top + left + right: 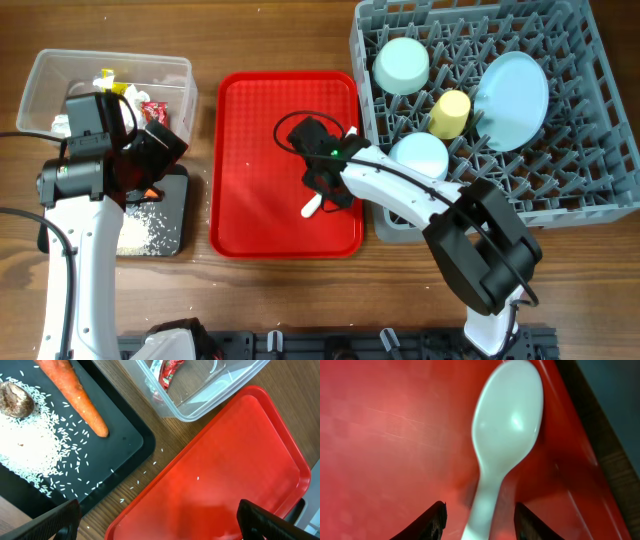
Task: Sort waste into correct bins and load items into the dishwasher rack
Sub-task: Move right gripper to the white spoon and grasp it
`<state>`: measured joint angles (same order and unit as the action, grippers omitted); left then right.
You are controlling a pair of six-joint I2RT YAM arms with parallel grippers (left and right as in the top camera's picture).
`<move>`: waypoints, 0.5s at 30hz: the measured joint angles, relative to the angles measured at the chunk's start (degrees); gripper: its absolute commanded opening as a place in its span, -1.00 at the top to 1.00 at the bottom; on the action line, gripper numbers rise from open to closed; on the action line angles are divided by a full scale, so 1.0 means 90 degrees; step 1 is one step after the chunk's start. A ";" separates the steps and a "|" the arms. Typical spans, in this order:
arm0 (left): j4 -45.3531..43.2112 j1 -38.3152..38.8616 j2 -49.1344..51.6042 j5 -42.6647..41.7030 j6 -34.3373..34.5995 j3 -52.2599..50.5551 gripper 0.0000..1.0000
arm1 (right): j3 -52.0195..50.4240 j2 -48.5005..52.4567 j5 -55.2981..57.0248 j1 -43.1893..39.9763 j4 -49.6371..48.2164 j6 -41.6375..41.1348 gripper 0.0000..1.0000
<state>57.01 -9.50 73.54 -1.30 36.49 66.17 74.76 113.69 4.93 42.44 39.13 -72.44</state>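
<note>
Wooden bench [200, 300] carries everything. On its near middle, the white spoon [510, 425] lies on the red serving tray [250, 200], close to the tray's right wall. The right pincer [479, 510] hangs over it, fingers apart on either side of the handle. To the left, the left pincer [157, 510] hovers wide apart beside the black tray [125, 440], which holds rice [30, 445], the carrot [75, 395] and a brown lump [15, 400]. Behind that tray, the clear tub [40, 80] holds a red wrapper [170, 370]. In the grey rack [600, 200] at right sit the pale-blue bowl [418, 157], yellow cup [450, 113], plate [512, 100] propped on edge, and, farthest, the mint-green bowl [402, 64].
</note>
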 measured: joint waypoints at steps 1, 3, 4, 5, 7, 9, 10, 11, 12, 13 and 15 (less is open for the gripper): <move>0.0000 0.0000 0.0000 0.0000 0.0000 0.0000 -1.00 | -0.0092 0.0002 0.0000 0.0000 -0.0180 0.0000 0.10; 0.0000 0.0000 0.0000 0.0000 0.0000 0.0000 -1.00 | -0.0228 -0.0017 0.0005 0.0000 -0.0612 0.0002 0.24; 0.0000 0.0000 0.0000 0.0000 0.0000 0.0000 -1.00 | -0.0301 -0.0041 0.0005 0.0000 -0.0801 0.0000 0.32; 0.0000 0.0000 0.0000 0.0000 0.0000 0.0000 -1.00 | -0.0374 -0.0068 0.0007 0.0000 -0.0920 -0.0007 0.42; 0.0000 0.0000 0.0000 0.0000 0.0000 0.0000 -1.00 | -0.0425 -0.0085 0.0012 0.0000 -0.0986 -0.0044 0.48; 0.0000 0.0000 0.0000 0.0000 0.0000 0.0000 -1.00 | -0.0452 -0.0085 0.0022 0.0000 -0.1018 -0.0041 0.53; 0.0000 0.0000 0.0000 0.0000 0.0000 0.0000 -1.00 | -0.0454 -0.0085 0.0024 0.0000 -0.1022 -0.0044 0.54; 0.0000 0.0000 0.0000 0.0000 0.0000 0.0000 -1.00 | -0.0459 -0.0085 0.0027 0.0000 -0.1025 -0.0036 0.56; 0.0000 0.0000 0.0000 0.0000 0.0000 0.0000 -1.00 | -0.0459 -0.0085 0.0027 -0.0002 -0.1025 -0.0017 0.57; 0.0000 0.0000 0.0002 0.0000 0.0000 0.0000 -1.00 | -0.0459 -0.0085 0.0027 0.0000 -0.1025 0.0007 0.61; 0.0000 0.0000 0.0000 0.0000 0.0000 0.0000 -1.00 | -0.0459 -0.0085 0.0027 -0.0002 -0.1027 0.0058 0.71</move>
<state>57.01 -9.50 73.54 -1.30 36.49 66.17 70.63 112.92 5.17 42.41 29.89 -71.92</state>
